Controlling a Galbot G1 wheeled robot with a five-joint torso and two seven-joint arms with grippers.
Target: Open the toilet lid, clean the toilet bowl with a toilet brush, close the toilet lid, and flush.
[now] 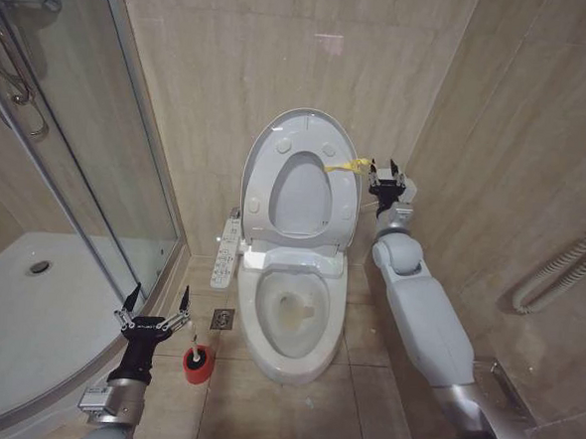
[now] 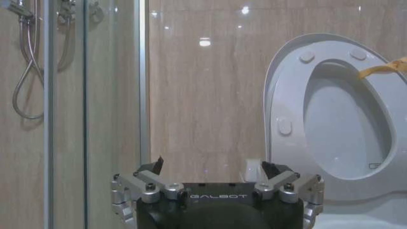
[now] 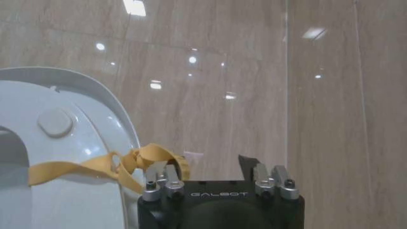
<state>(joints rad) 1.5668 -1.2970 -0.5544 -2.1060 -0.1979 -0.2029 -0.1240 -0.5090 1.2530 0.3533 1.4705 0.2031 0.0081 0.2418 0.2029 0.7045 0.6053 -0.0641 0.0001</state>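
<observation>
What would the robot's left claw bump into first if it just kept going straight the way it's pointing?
Probably the tiled wall behind the toilet. The open left gripper points between the shower's glass door and the raised toilet lid, with nothing nearer in that line, though depth is hard to judge.

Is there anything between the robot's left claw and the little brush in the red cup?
Nothing visible is. The left gripper hangs open above the floor, and the toilet brush stands in its red cup just beside and below it, with bare floor tiles between them.
</observation>
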